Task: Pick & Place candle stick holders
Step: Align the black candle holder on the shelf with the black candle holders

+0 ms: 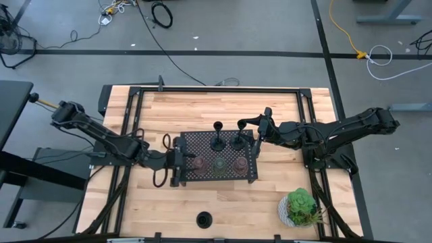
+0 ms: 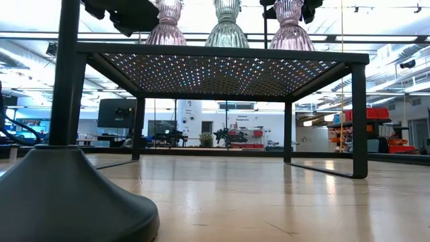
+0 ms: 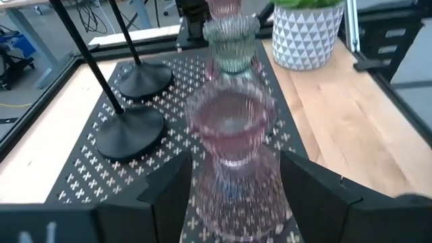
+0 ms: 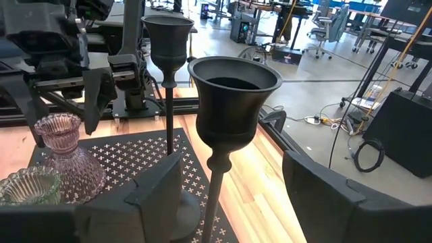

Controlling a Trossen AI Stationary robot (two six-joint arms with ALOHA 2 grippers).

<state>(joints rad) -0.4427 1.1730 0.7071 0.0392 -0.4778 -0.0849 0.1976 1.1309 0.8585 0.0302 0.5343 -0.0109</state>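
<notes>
Overhead, found five candle stick holders on the black perforated tray at mid-table: pink, green and brownish glass in the front row, two black ones behind. Left gripper spread around the pink holder, not visibly touching. Right gripper spread around a black holder stem. Sixth black holder near the table's front edge.
</notes>
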